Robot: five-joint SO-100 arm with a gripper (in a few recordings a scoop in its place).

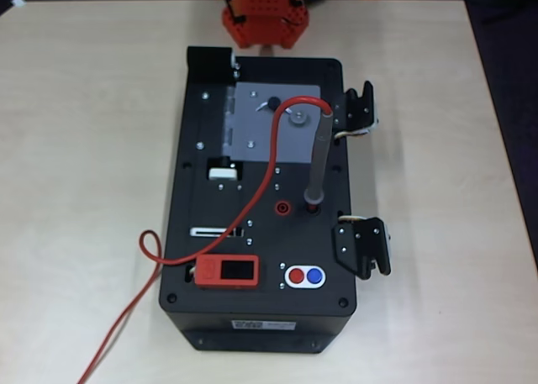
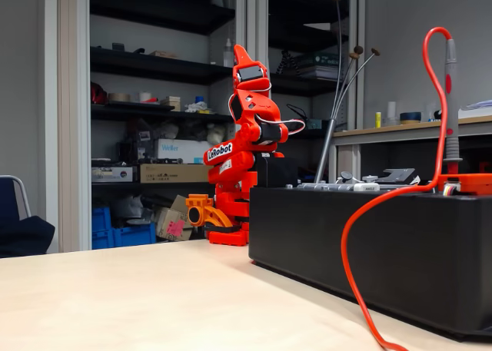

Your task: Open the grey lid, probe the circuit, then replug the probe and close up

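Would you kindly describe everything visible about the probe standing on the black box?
The slim grey pen-shaped probe stands upright, its lower end plugged into a socket on the black box top, beside a red socket. A thin red cable loops from its upper end, crosses the closed grey lid and trails onto the table.

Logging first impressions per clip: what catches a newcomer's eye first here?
The black box in the table's middle, with the probe standing upright in a socket and its red cable looping off the left side in the overhead view. Next, the orange arm folded behind the box, and the grey lid lying shut.
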